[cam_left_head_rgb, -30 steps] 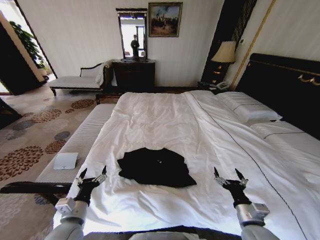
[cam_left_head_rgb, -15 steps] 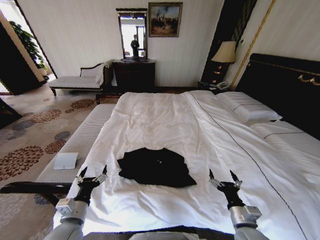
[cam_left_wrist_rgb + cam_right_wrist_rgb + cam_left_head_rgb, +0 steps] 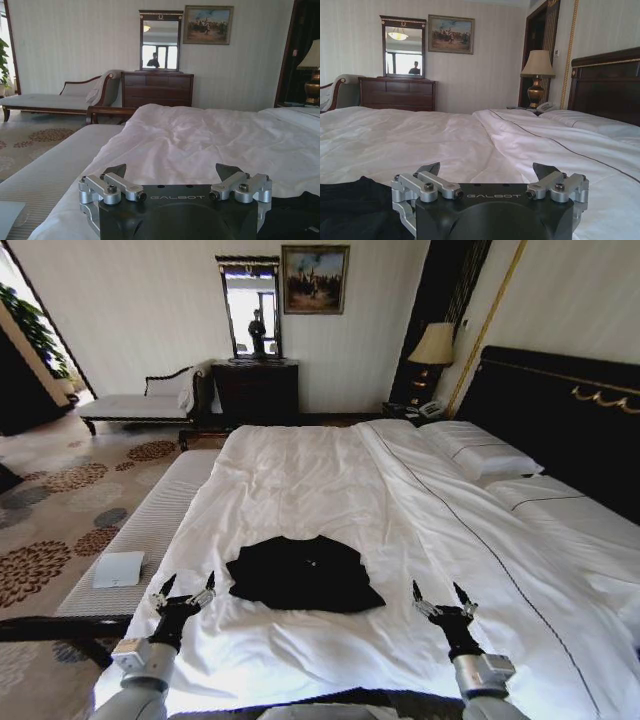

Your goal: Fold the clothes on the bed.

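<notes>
The clothes, a black T-shirt (image 3: 300, 573), lie partly folded and flat on the white duvet near the foot of the bed (image 3: 330, 480). My left gripper (image 3: 184, 591) hovers open over the duvet just left of the shirt, with nothing between its fingers. My right gripper (image 3: 441, 597) stands open a short way to the shirt's right, also holding nothing. A corner of the shirt (image 3: 300, 215) shows beside the left gripper (image 3: 172, 172) in the left wrist view. Its dark edge (image 3: 355, 202) also shows beside the right gripper (image 3: 487, 170) in the right wrist view.
A pale bench (image 3: 140, 535) runs along the bed's left side with a white flat object (image 3: 118, 569) on it. Pillows (image 3: 480, 448) and a black headboard (image 3: 560, 410) lie at the right. A chaise (image 3: 135, 405), a dresser (image 3: 255, 390) and a lamp (image 3: 433, 345) stand by the far wall.
The head camera has shifted, so the whole scene sits further left. My right gripper has moved inward toward the shirt. The shirt lies as before.
</notes>
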`<state>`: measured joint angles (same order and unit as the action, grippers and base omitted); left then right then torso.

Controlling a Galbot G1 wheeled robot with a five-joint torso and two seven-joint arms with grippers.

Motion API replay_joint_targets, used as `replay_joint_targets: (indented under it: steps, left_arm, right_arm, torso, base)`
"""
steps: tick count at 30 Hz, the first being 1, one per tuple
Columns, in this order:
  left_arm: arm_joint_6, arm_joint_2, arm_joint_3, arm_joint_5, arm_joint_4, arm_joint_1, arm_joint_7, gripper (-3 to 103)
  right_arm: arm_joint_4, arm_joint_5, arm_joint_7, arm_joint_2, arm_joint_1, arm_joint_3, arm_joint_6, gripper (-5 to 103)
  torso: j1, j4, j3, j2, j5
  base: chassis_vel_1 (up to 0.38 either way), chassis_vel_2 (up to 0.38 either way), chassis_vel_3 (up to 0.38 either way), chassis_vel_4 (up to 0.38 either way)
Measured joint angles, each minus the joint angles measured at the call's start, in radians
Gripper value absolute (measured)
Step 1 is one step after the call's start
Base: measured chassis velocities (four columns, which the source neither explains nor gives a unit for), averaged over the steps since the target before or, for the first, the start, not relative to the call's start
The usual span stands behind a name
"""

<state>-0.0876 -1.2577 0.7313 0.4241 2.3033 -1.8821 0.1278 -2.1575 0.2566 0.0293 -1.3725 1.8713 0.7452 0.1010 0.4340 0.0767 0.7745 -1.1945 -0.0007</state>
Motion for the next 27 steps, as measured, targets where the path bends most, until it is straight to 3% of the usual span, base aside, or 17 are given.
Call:
replay_joint_targets:
  steps: [3,5,9,14,16,17,19,23,25,27]
  left_arm:
    - [0.0,0.0,0.0,0.0,-0.003,-0.005,-0.011,100]
    - [0.0,0.001,0.0,0.0,-0.009,-0.013,-0.026,100]
    - [0.0,0.002,0.002,0.005,-0.014,-0.018,-0.031,100]
    - [0.004,-0.001,0.005,0.013,-0.022,-0.027,-0.04,100]
    - [0.007,-0.001,0.005,0.011,-0.022,-0.029,-0.042,100]
    - [0.008,0.0,0.005,0.008,-0.021,-0.032,-0.045,100]
    - [0.01,0.018,0.003,0.008,-0.015,-0.034,-0.051,100]
    - [0.003,0.059,-0.014,0.022,-0.019,-0.015,-0.051,100]
    - [-0.004,0.107,-0.044,0.04,-0.031,0.008,-0.051,100]
    - [0.001,0.131,-0.049,0.055,-0.035,-0.004,-0.056,100]
  right_arm:
    - [-0.004,0.057,-0.003,0.024,-0.002,-0.013,-0.016,100]
    - [-0.022,0.162,-0.008,0.094,-0.015,-0.025,-0.079,100]
    - [-0.042,0.233,-0.013,0.169,-0.029,-0.034,-0.15,100]
    - [-0.058,0.448,-0.026,0.415,-0.131,-0.079,-0.314,100]
    - [-0.054,0.49,-0.026,0.453,-0.161,-0.087,-0.344,100]
    - [-0.049,0.539,-0.026,0.492,-0.197,-0.097,-0.375,100]
    - [0.0,0.668,-0.03,0.608,-0.336,-0.144,-0.441,100]
    - [0.068,0.736,-0.049,0.669,-0.418,-0.177,-0.469,100]
    - [0.149,0.8,-0.073,0.697,-0.471,-0.197,-0.487,100]
    - [0.248,0.896,-0.115,0.709,-0.564,-0.266,-0.512,100]
  torso:
    - [0.0,0.0002,0.0,0.0,0.0]
    - [0.0,0.0001,0.0,0.0,0.0001]
    - [0.0,0.0003,0.0,0.0,0.0002]
    - [0.0,0.0001,0.0,0.0,0.0003]
    - [0.0,-0.0001,0.0,0.0,0.0003]
    - [0.0,0.0004,0.0,0.0,0.0004]
    - [0.0,-0.0006,0.0,0.0,0.0002]
    - [0.0,-0.001,0.0,0.0,0.0001]
    - [0.0,0.001,0.0,0.0,-0.0003]
    - [0.0,0.0012,0.0,0.0,-0.0001]
  base:
    - [0.0,0.0,0.0,0.0]
    - [0.0,0.0,0.0,0.0]
    - [0.0,0.0,0.0,0.0]
    - [0.0,0.0,0.0,0.0]
    - [0.0,0.0,0.0,0.0]
    - [0.0,0.0,0.0,0.0]
    - [0.0,0.0,0.0,0.0]
    - [0.0,0.0,0.0,0.0]
    - [0.0,0.0,0.0,0.0]
    - [-0.03,-0.008,-0.013,-0.057]
